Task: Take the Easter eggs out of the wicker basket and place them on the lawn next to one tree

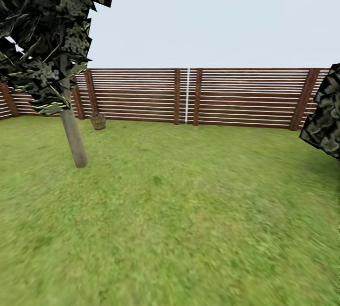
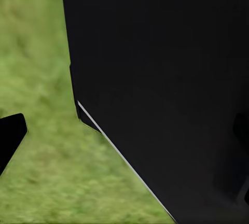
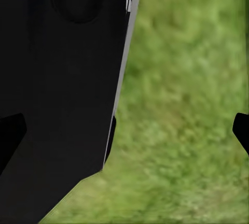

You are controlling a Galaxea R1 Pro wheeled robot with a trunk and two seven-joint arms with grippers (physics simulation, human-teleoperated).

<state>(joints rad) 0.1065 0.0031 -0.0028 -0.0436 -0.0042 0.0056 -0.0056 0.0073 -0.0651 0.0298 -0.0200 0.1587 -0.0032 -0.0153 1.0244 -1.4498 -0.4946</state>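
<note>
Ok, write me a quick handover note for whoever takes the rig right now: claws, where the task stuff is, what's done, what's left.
Claws: the wrist views look down on grass past dark robot bodywork; whether either claw is open or shut cannot be told, and nothing is seen held.
Wicker basket: far off on the lawn, close to the wooden fence, beyond the tree.
Tree: slim grey trunk, ahead at the left, nearer than the basket.
Eggs: too far to tell whether any are in the basket; none seen on the grass.
Done: nothing visible yet.
Left: drive to the basket, take the eggs out, lay all three beside one tree.
</note>
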